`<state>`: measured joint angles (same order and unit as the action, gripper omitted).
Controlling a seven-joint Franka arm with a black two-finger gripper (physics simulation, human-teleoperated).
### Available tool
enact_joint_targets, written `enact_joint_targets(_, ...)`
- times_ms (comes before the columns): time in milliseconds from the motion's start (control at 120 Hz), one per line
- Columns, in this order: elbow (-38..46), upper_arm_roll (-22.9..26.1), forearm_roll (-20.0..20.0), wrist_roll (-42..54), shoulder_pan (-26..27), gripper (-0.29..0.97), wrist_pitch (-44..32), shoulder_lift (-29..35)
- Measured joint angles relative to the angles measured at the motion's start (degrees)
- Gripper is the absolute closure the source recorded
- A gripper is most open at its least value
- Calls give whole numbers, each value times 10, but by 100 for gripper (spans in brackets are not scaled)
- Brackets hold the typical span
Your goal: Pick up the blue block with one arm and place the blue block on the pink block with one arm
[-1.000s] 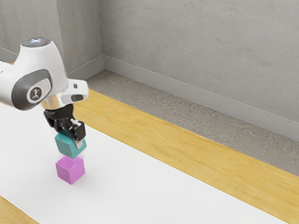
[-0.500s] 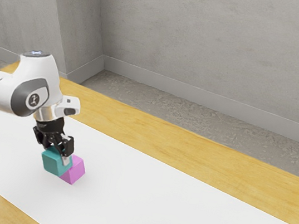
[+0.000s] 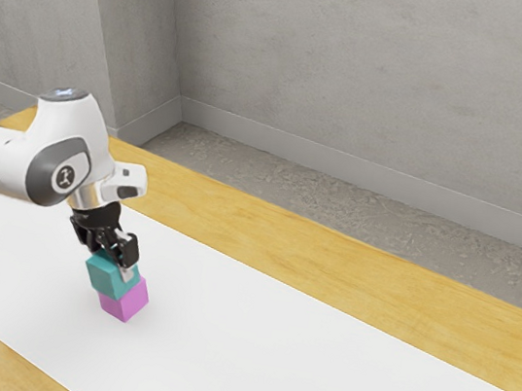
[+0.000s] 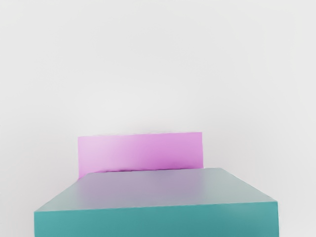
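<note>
Black gripper point(image 3: 115, 254) pinches the smooth blue block point(image 3: 105, 277) (teal, flat-faced cube), which sits on the matte pink block point(image 3: 126, 304), overhanging toward the exterior view's left, on the white table point(image 3: 315, 361).

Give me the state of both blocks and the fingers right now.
blue block: gripped, off-centre on or just above the pink block; contact unclear.
pink block: flat on the white mat, partly covered.
fingers: shut on the blue block.
</note>
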<state>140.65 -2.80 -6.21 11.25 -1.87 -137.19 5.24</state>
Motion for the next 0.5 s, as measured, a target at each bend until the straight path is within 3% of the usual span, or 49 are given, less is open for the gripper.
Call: enact_joint_targets(500, -9, -1, -1, 18, -3, 29, -13, -12)
